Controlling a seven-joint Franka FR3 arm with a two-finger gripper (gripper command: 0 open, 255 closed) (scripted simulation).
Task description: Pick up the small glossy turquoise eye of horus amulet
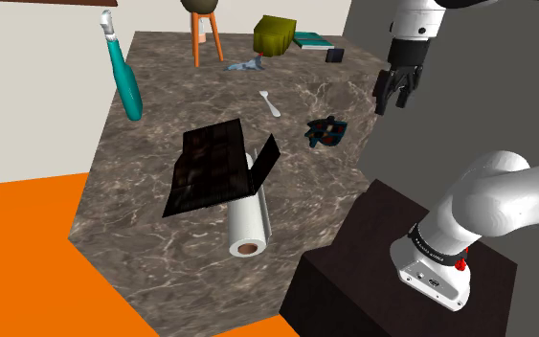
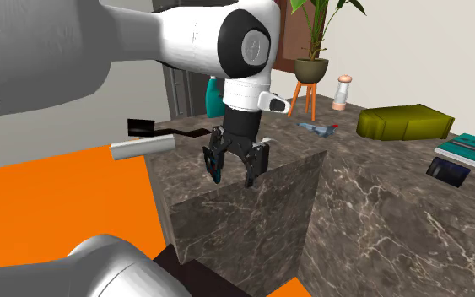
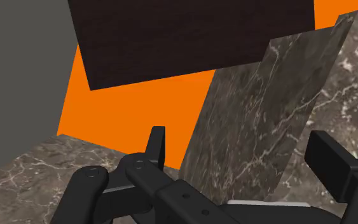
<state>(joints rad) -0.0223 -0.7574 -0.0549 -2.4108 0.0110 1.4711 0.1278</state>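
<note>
The small dark blue-green amulet [image 1: 325, 132] stands upright on the marble tabletop [image 1: 334, 182], near the edge by the dark stand [image 1: 353, 268]; a white spoon [image 1: 271, 103] lies close by, and a white roll [image 1: 249, 226] is farther off; the end effector [image 1: 393, 103] hangs up in the air beside the amulet, touching nothing; its fingers are wide apart, likely so they can drop around the amulet.

Flat, even, bright light falls across every view.
</note>
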